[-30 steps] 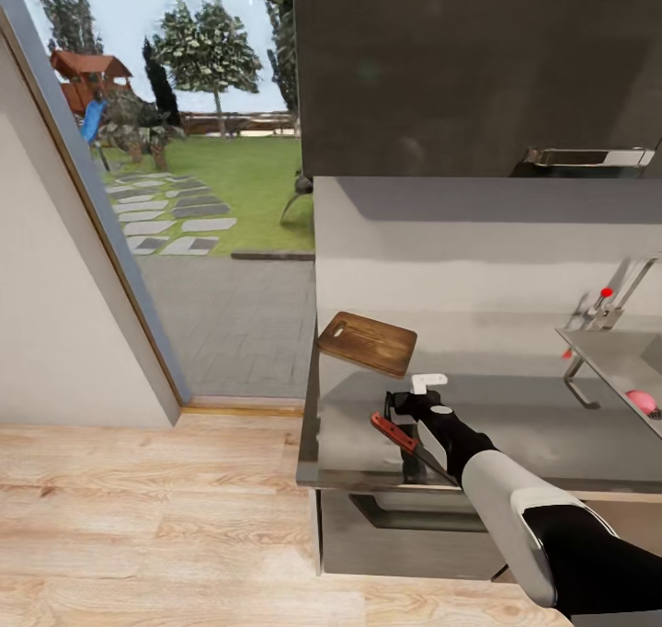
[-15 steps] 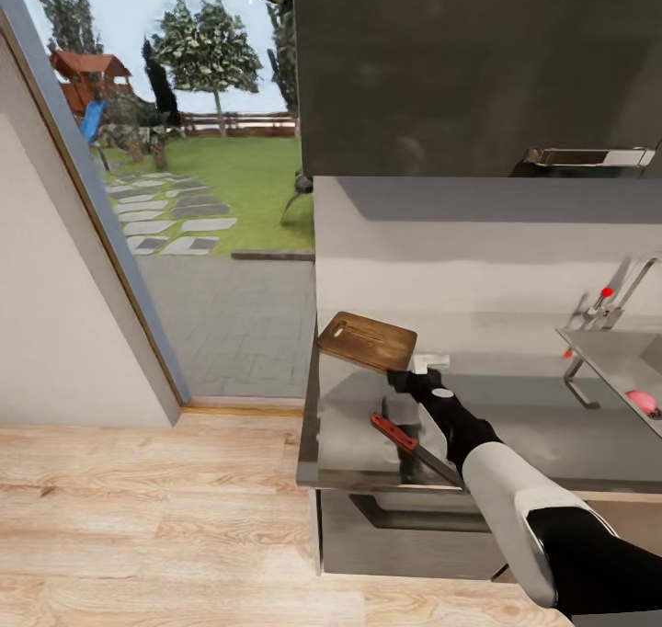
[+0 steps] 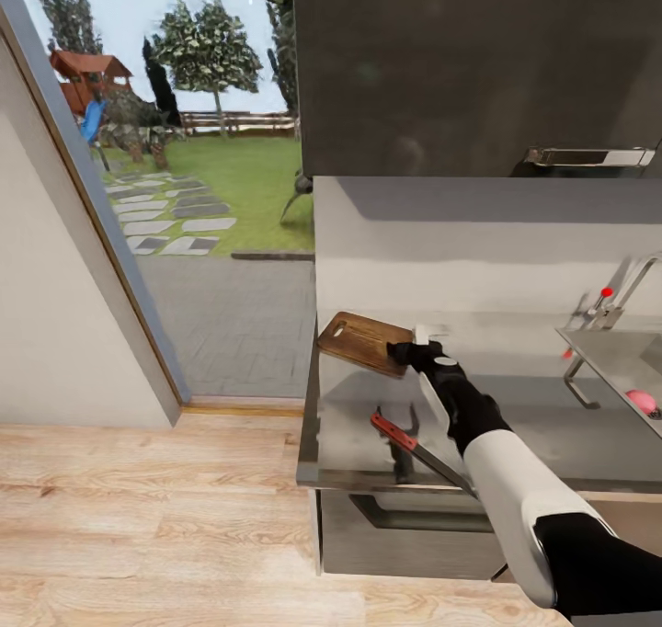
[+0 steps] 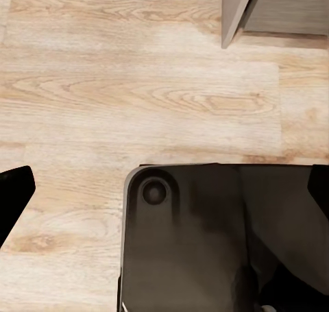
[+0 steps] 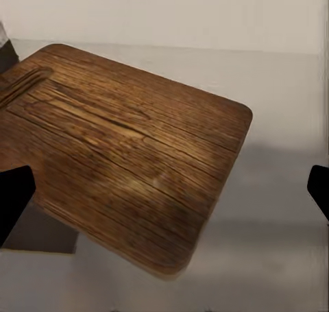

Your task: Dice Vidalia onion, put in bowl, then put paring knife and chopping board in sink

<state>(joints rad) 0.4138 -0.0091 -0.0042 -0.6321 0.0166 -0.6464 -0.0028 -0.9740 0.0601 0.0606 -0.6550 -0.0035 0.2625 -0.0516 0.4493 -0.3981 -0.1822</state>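
Right gripper (image 3: 402, 353): jaws spread wide, holding nothing, at near edge of chopping board (image 3: 367, 342) | board: on countertop (image 3: 533, 425) by its left end | knife (image 3: 414, 445): on countertop near front edge | onion (image 3: 641, 400): in sink (image 3: 614, 359) | left gripper (image 4: 164, 188): open over wood floor (image 4: 137, 86)

A home kitchen: a grey counter (image 3: 552, 425) with a steel sink (image 3: 621, 360) and tap (image 3: 611, 301), a chopping board (image 3: 363, 342), wood floor (image 3: 138, 517), and a garden (image 3: 230, 172) outside.
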